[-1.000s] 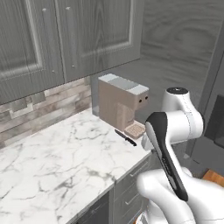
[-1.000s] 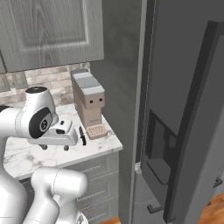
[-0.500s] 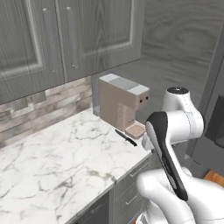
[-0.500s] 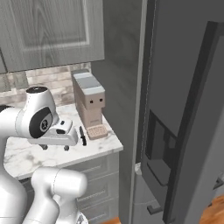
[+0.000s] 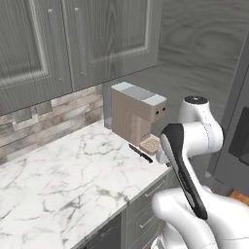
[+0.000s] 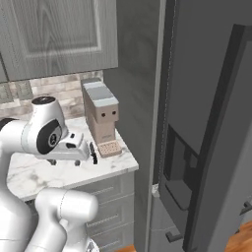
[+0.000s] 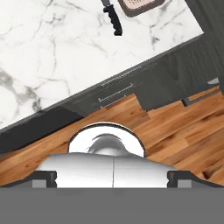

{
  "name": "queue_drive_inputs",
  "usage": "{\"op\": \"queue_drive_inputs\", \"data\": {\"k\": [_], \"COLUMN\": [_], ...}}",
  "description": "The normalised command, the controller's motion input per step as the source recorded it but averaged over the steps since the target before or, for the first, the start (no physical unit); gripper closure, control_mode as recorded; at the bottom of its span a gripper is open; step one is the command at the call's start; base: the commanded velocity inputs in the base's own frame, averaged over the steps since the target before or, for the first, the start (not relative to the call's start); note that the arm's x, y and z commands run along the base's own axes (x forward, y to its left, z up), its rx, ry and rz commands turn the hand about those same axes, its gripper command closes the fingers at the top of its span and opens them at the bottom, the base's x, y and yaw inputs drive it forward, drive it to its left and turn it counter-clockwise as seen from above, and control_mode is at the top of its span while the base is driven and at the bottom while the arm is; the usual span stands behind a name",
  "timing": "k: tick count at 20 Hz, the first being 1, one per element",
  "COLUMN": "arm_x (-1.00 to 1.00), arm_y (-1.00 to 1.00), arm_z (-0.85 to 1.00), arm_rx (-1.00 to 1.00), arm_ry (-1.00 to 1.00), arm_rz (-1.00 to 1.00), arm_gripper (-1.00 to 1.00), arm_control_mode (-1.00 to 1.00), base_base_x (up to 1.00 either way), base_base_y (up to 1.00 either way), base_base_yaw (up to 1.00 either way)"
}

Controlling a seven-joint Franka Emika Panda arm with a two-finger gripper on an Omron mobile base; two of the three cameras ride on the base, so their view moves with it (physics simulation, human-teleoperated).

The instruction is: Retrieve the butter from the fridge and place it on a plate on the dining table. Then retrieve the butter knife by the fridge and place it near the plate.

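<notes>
The all-dark butter knife (image 5: 140,153) lies flat on the marble counter (image 5: 73,180), just in front of the coffee machine; it also shows as the knife (image 6: 92,152) and the knife (image 7: 113,18). My gripper (image 6: 64,162) hangs over the counter's front edge, left of the knife and apart from it. In the hand view the gripper (image 7: 112,178) is open, fingertips wide apart with nothing between them. The tall grey fridge (image 6: 211,98) stands right of the counter, with its dark dispenser recess (image 6: 178,165). The butter, plate and dining table are out of view.
A beige coffee machine (image 5: 136,116) stands at the counter's back right, its drip tray (image 7: 138,4) beside the knife. Grey wall cabinets (image 5: 73,44) hang above. Drawers (image 7: 113,94) front the counter over a wood floor (image 7: 175,127).
</notes>
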Motion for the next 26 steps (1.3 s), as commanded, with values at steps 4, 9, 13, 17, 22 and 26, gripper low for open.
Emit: {"op": "queue_drive_inputs", "data": {"k": [4,9,13,17,22,26], "arm_x": [1.0,0.64,0.42,0.28,0.38,0.56], "arm_y": [0.0,0.0,0.0,0.0,0.0,0.0], "arm_z": [-0.05,-0.24,-0.51,-0.56,-0.51,-0.41], "arm_rx": [0.0,0.0,0.0,0.0,0.0,0.0], "arm_ry": [-0.01,-0.1,-0.14,-0.1,-0.03,0.0], "arm_rz": [0.0,0.0,0.0,-0.01,-0.02,-0.01], "arm_gripper": [-1.0,-1.0,-1.0,-1.0,-1.0,-1.0], "arm_control_mode": [-1.0,-1.0,-1.0,-1.0,-1.0,-1.0], "base_base_x": [0.0,0.0,0.0,0.0,0.0,0.0], "base_base_y": [0.0,0.0,0.0,0.0,0.0,0.0], "base_base_yaw": [0.0,0.0,0.0,0.0,0.0,0.0]}}
